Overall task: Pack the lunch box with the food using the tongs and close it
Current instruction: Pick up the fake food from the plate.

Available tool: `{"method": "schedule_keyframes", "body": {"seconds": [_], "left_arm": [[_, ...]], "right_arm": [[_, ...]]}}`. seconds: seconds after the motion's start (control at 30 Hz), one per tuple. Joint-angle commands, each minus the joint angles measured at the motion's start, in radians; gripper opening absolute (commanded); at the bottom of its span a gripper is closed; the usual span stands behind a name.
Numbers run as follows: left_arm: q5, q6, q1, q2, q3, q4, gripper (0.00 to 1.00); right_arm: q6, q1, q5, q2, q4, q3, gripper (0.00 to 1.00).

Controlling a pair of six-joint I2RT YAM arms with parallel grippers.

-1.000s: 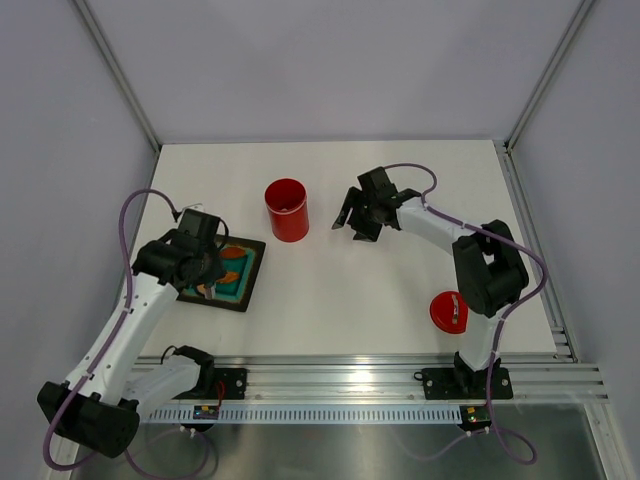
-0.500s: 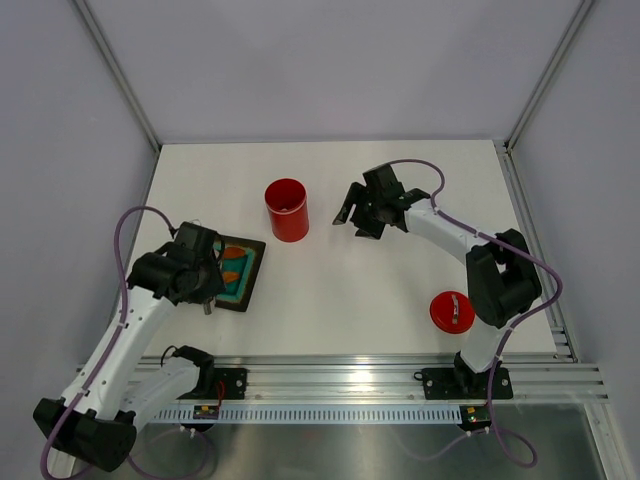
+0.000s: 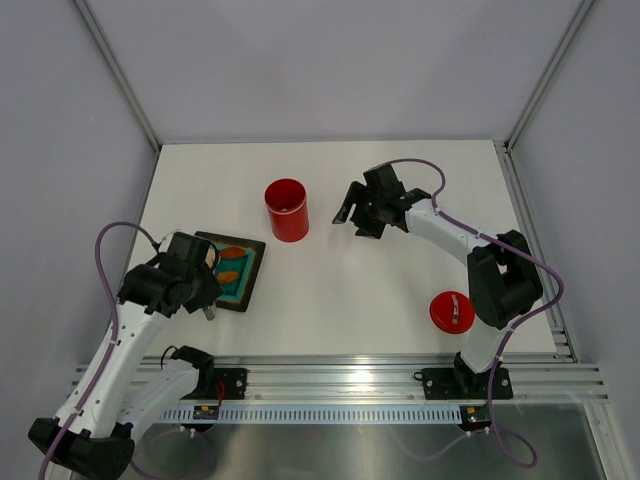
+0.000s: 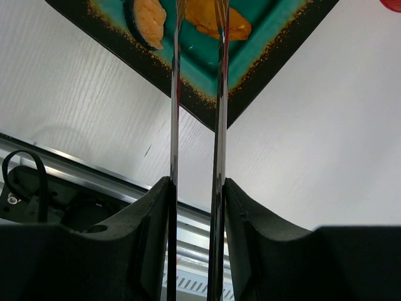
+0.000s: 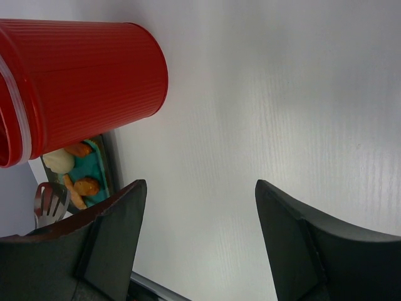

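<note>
The left fingers [image 4: 147, 238] grip the slim silvery metal tongs [image 4: 218, 125], whose strips reach over a corner of the black square tray [image 4: 197, 101] with a teal mat holding orange toy food pieces [image 4: 150, 15]. The right fingers [image 5: 113, 238] stand wide apart beside the upright, lidless glossy red cylindrical canister [image 3: 287, 212] on the white bench [image 3: 340, 290]; its flat round red lid [image 3: 449, 312] lies well apart.

1. You have bare table [image 3: 340, 290] between the tray [image 3: 253, 270] and the lid [image 3: 449, 312].
2. The canister [image 3: 286, 210] stands apart from the tray, its mouth uncovered from above.
3. Your right gripper [image 3: 348, 226] hangs just right of the canister with a gap between.
</note>
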Motion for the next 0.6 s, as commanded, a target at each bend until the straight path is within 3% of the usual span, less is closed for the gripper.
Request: {"method": "schedule_keyframes", "body": {"seconds": [0.0,0.57], "left_arm": [[-0.030,-0.067,0.003,-0.024,-0.008,-0.006,0.40],[0.076,-0.069,0.003,-0.025,-0.075,0.059,0.41]], "right_arm": [[-0.008,0.007,-0.023,-0.038,0.018,-0.002,0.79],[-0.007,0.009,-0.027,-0.059,0.020,-0.013,0.79]]}}
